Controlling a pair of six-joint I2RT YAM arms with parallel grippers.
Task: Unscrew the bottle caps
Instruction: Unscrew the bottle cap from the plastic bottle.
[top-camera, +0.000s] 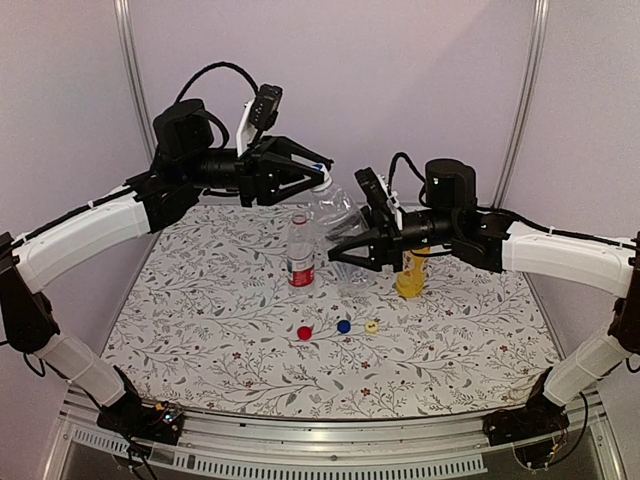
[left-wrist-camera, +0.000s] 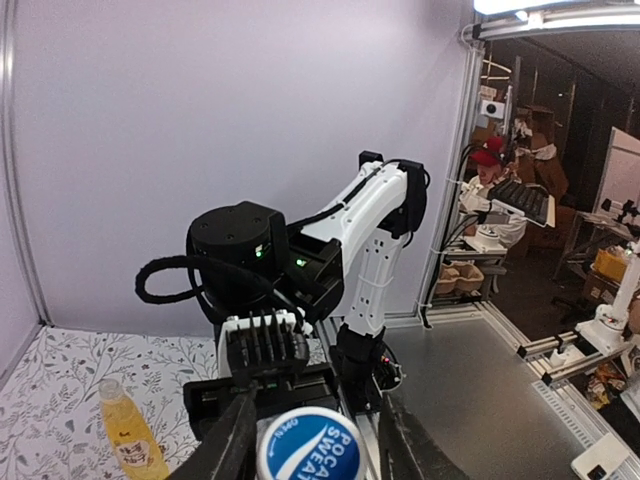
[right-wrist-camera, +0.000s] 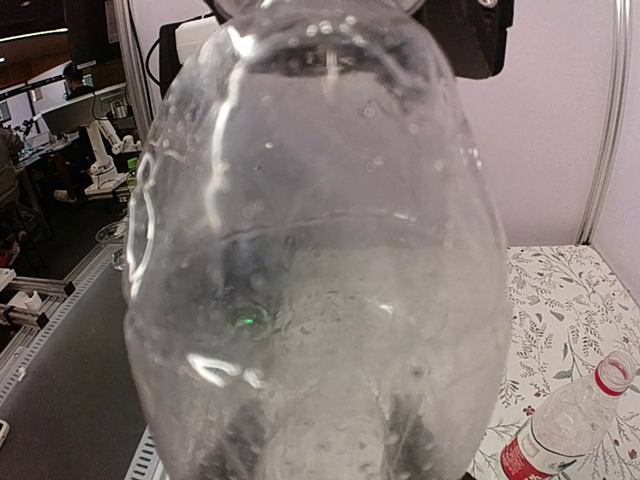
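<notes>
From above: red cap (top-camera: 305, 332), blue cap (top-camera: 343, 326) and yellow cap (top-camera: 371, 326) lie lower centre on the counter (top-camera: 200, 340); I judge one is left. My right gripper (top-camera: 350, 248) clamps the clear bottle (top-camera: 335, 212) aloft at centre. Left wrist: my left gripper (left-wrist-camera: 316, 450) straddles the last cap (left-wrist-camera: 312, 445), bottom centre; gripped or not, I cannot tell. Right wrist: that bottle fills the frame.

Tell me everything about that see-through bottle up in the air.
The clear bottle is thin, dented plastic, apparently empty, speckled with droplets. It is held off the table, tilted, its blue-and-white cap toward the left gripper, whose fingers flank the cap. The right gripper clamps its body.
</notes>
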